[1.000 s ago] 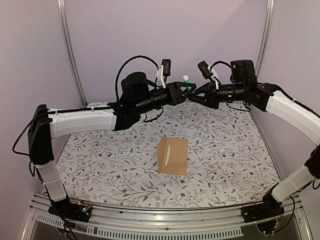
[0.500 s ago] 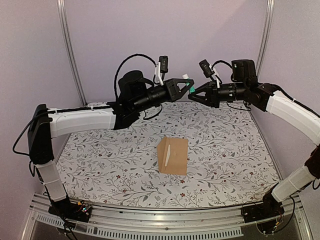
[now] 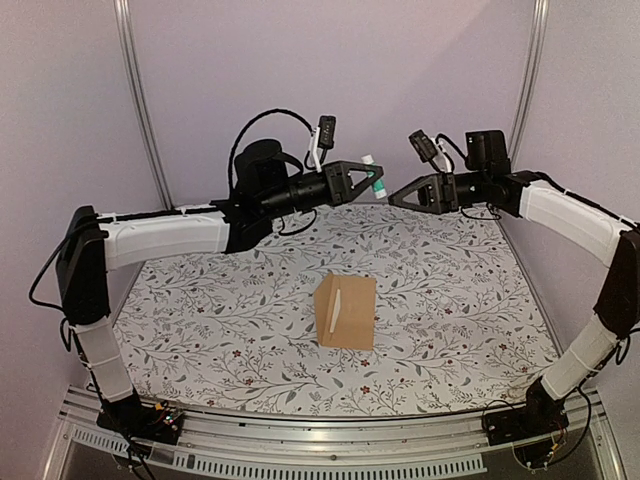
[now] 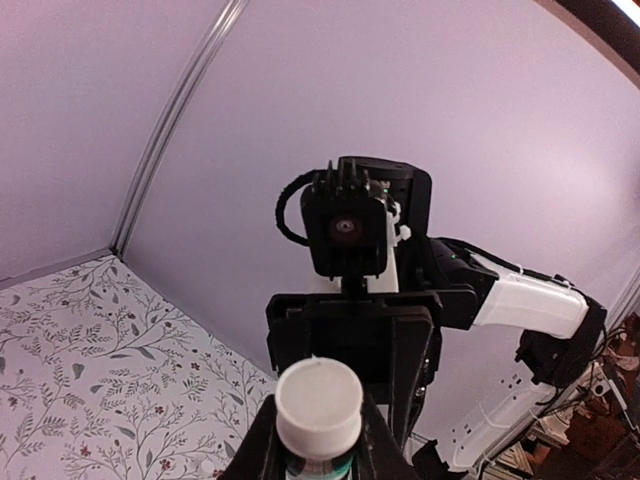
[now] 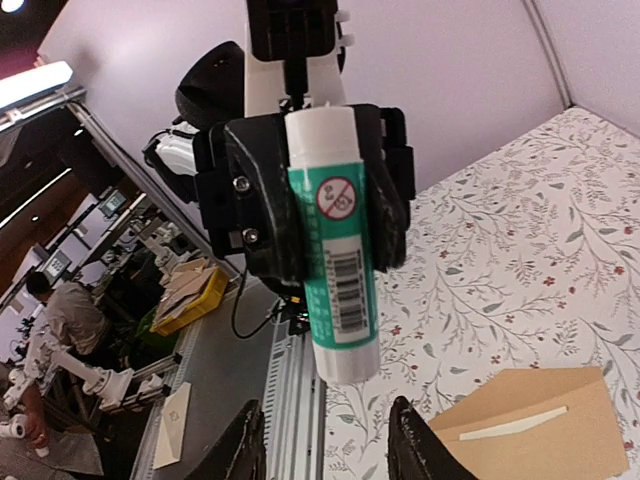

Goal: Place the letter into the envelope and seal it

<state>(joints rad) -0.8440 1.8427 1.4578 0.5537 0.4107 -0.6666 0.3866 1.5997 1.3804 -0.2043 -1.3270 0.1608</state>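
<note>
1. The envelope (image 3: 346, 312), tan kraft paper, lies flat about the middle of the desk (image 3: 220, 310), well away from every edge and from both arms.
2. A thin cream strip runs along one edge of its flap. I cannot tell whether this is the letter showing or part of the flap itself, and no separate sheet can be made out.
3. Nothing touches the envelope; both grippers hang high above the far half of the desk.
4. The left gripper (image 3: 370, 180) is clamped on a glue stick (image 3: 372, 168), one finger on each side of the tube's middle.
5. The glue stick is a white tube with a green label. The right wrist view shows a barcode and a small red prohibition sign on that label.
6. Both white ends of the tube stick out past the fingers, and in the top view it stands nearly upright, slightly tilted.
7. The right gripper (image 3: 398, 196) faces the left one, tip to tip, just beside the glue stick but apart from it.
8. Its fingers stand spread with nothing between them.
9. The desk carries a floral cloth, pale with grey sprigs and small red flowers.
10. Lilac walls with metal posts close the far edge and the sides.
</note>
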